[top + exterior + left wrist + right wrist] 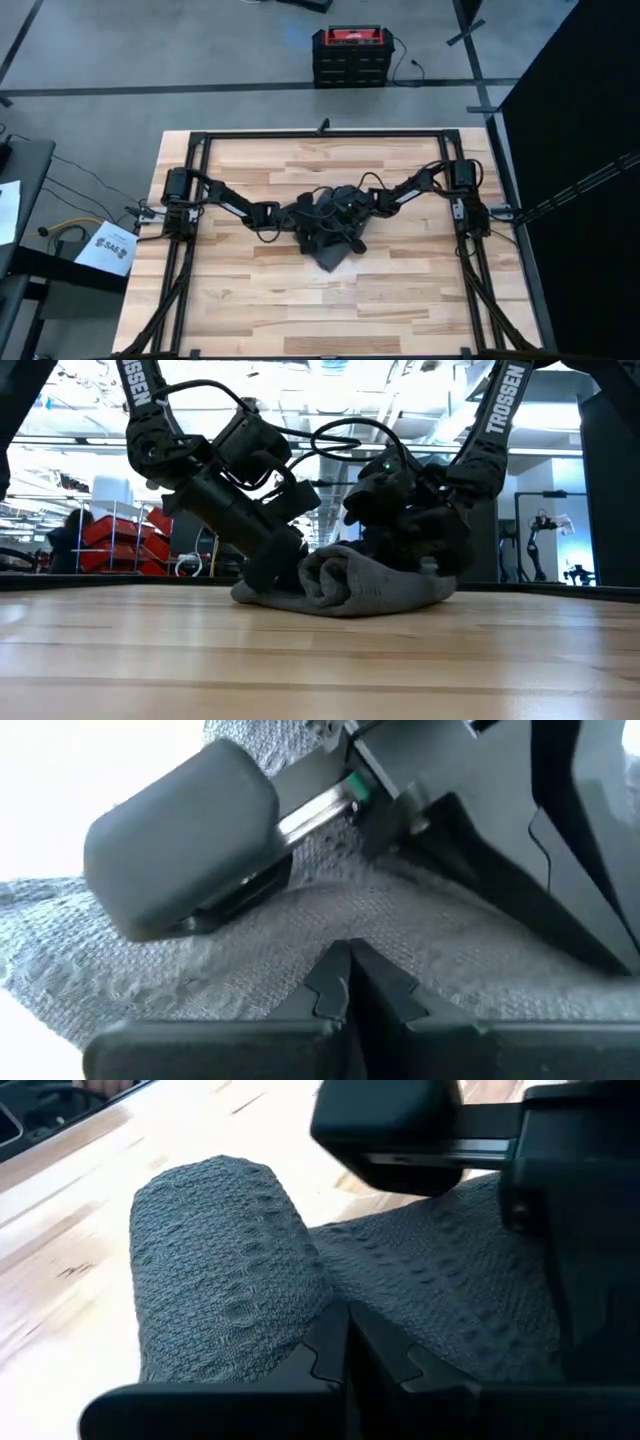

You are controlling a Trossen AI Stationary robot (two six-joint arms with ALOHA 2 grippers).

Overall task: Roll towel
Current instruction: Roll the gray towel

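A dark grey towel (335, 250) lies bunched and partly rolled at the centre of the wooden table (250, 300) in the overhead view. Both arms meet over it from either side. The left gripper (312, 228) and right gripper (345, 222) press down on the cloth, each with its fingers drawn together, pinching a fold of towel. One rolled end bulges up beside the right gripper.

Dark grey towel (350, 588) lies partly rolled at the table's middle.
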